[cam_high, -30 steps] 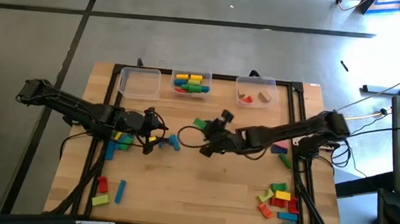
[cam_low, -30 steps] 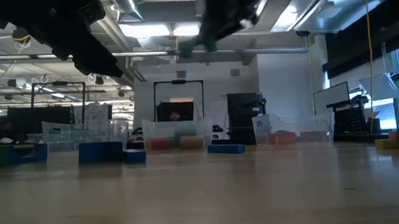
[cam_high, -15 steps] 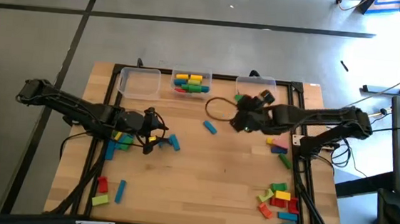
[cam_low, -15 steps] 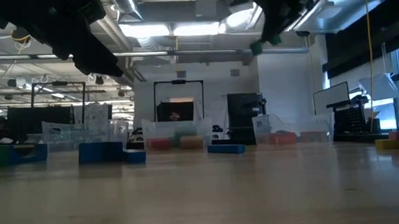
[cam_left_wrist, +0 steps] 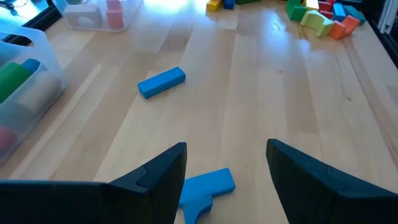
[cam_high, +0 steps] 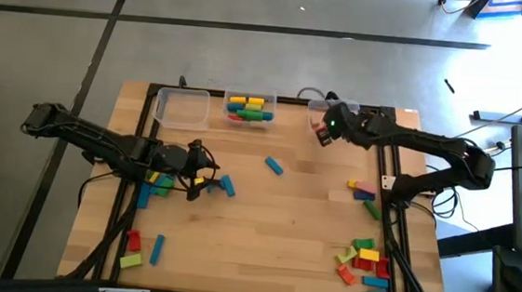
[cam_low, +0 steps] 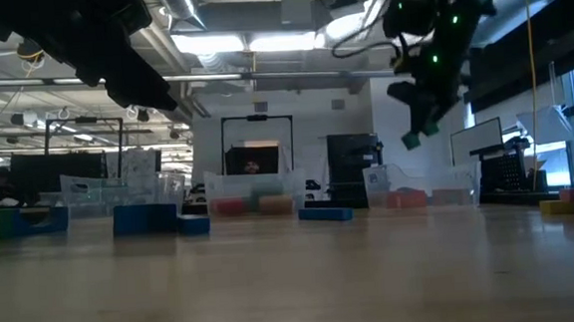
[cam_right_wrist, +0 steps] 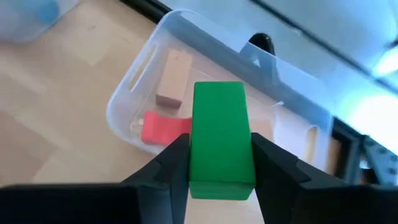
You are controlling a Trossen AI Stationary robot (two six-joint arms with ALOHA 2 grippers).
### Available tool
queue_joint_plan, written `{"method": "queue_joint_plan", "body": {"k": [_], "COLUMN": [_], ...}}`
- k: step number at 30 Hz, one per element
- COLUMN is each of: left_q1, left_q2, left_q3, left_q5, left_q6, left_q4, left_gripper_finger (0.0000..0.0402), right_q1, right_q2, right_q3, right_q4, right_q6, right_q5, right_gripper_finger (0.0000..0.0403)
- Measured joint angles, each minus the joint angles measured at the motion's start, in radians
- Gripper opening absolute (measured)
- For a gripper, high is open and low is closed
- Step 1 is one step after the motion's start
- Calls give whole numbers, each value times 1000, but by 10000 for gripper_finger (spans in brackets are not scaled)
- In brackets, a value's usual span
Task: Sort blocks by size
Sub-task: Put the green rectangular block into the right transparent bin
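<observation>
— While we log progress: where does the sort stand?

— Early, we judge. Three clear bins sit along the far edge of the bench (cam_high: 262,249). The left bin (cam_high: 182,109) looks bare, the middle bin (cam_high: 251,108) holds a handful of long bars and cylinders, and the right bin (cam_high: 334,115) shows only a red piece (cam_right_wrist: 163,128) and two pale ones (cam_right_wrist: 173,80).

— And the right pincer (cam_right_wrist: 217,165)?

— Clenched on a green block (cam_right_wrist: 219,138), poised above the near rim of the right bin; not yet dropped. The low view shows it held well above the bench.

— Left pincer (cam_left_wrist: 225,168)?

— Fingers spread, holding nothing, held high near a blue block (cam_left_wrist: 205,186) on the left half of the bench. Another blue bar (cam_left_wrist: 161,83) lies alone near the centre.

— What is left?

— Most of it, by our reckoning. A mixed heap (cam_high: 364,262) sits at the near right corner, a few pieces (cam_high: 364,193) by the right rail, a cluster (cam_high: 157,186) beside the left arm, and three strays (cam_high: 141,247) at the near left corner. All unsorted.
</observation>
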Motion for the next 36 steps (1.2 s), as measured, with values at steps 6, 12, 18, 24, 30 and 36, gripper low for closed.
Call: {"method": "queue_joint_plan", "body": {"k": [6, 12, 18, 24, 30, 36], "left_q1": [0, 0, 0, 0, 0, 0], "left_q2": [0, 0, 0, 0, 0, 0], "left_q3": [0, 0, 0, 0, 0, 0], "left_q5": [-11, -15, -15, -22, -39, -39], "left_q6": [3, 8, 8, 8, 19, 18], "left_q4": [0, 0, 0, 1, 1, 1], "left_gripper_finger": [217, 217, 217, 217, 217, 217], "right_q1": [-138, -216, -263, -279, -277, -277], "right_q2": [0, 0, 0, 2, 3, 3], "right_q3": [-42, -93, -164, -201, -264, -336], "right_q4": [75, 84, 212, 334, 390, 453], "right_q6": [-31, -34, -49, -57, -50, -25], "right_q5": [-94, -120, -166, -171, -171, -160], "right_gripper_finger": [144, 145, 146, 147, 147, 147]}}
